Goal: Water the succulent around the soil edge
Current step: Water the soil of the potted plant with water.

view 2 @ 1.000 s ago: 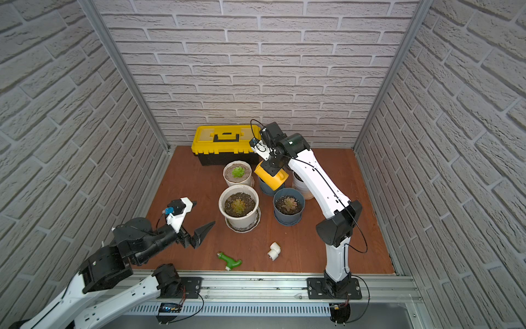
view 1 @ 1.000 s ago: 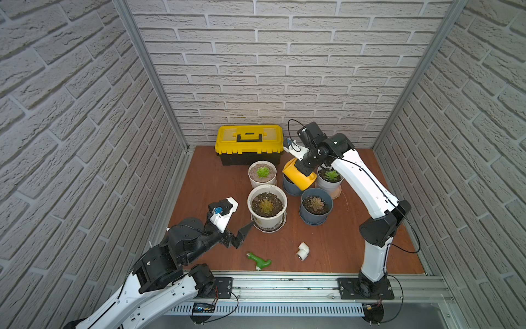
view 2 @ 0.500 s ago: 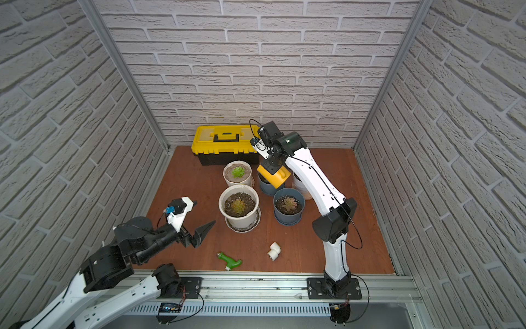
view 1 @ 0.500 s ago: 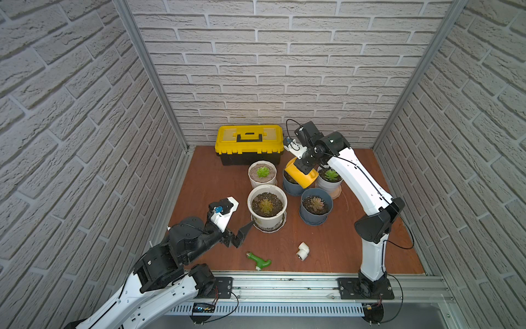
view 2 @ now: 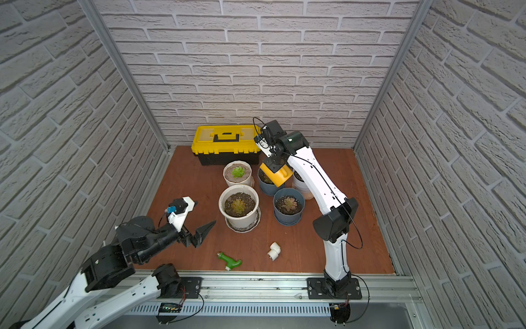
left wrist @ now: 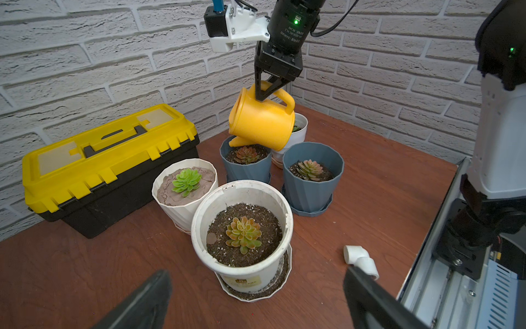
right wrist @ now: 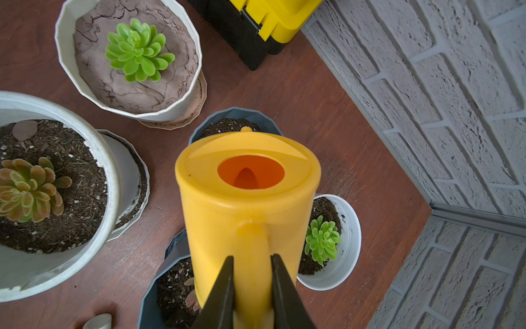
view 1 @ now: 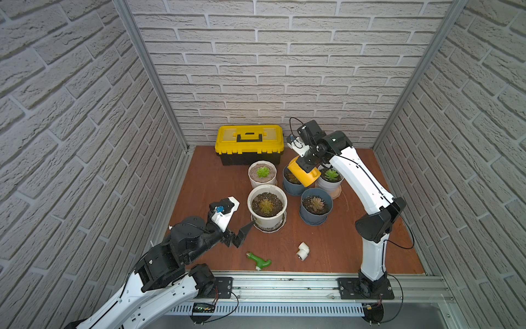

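Observation:
My right gripper (view 1: 306, 164) (view 2: 274, 165) (left wrist: 266, 95) (right wrist: 252, 257) is shut on the handle of a yellow watering can (view 1: 303, 173) (view 2: 278, 174) (left wrist: 262, 122) (right wrist: 247, 205). The can hangs tilted, spout down over the soil edge of the rear blue-grey pot (view 1: 291, 186) (left wrist: 247, 171) (right wrist: 236, 114), which holds a reddish succulent (left wrist: 246, 153). From above the can hides most of that pot. My left gripper (view 1: 240, 228) (view 2: 199, 228) (left wrist: 257, 273) is open and empty, raised at the front left, facing the large white pot (view 1: 267, 216) (left wrist: 242, 273).
Around the can stand a white ribbed pot (view 1: 262, 182), a front blue-grey pot (view 1: 315, 216) and a small white pot (view 1: 330, 186). A yellow toolbox (view 1: 250, 143) sits at the back wall. A green fitting (view 1: 259, 260) and a white pipe elbow (view 1: 303, 250) lie near the front rail.
The right arm has shifted slightly with the can, which stays tilted over the rear blue-grey pot. The left arm has not moved.

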`<state>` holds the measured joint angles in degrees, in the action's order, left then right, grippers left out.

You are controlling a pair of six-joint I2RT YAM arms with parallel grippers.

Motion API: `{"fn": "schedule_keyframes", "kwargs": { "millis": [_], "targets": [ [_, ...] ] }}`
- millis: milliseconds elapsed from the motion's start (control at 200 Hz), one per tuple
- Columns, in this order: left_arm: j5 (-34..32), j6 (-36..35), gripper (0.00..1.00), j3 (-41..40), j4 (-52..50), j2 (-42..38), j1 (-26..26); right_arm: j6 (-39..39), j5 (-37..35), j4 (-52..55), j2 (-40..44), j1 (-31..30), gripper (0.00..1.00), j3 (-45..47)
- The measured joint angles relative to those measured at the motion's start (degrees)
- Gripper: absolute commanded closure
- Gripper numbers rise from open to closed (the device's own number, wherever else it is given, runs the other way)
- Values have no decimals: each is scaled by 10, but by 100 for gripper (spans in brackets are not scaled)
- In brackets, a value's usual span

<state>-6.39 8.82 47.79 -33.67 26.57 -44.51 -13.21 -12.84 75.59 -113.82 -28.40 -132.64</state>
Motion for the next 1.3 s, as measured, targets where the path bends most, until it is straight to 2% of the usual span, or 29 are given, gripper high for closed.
{"fn": "schedule_keyframes", "kwargs": {
  "millis": [830,1300],
  "targets": [
    [2,0,2,0,0,7,5,10,-31,9,0,12,98,3],
    [2,0,2,0,0,10,5,16,-48,12,39,12,98,53]
  ]
}}
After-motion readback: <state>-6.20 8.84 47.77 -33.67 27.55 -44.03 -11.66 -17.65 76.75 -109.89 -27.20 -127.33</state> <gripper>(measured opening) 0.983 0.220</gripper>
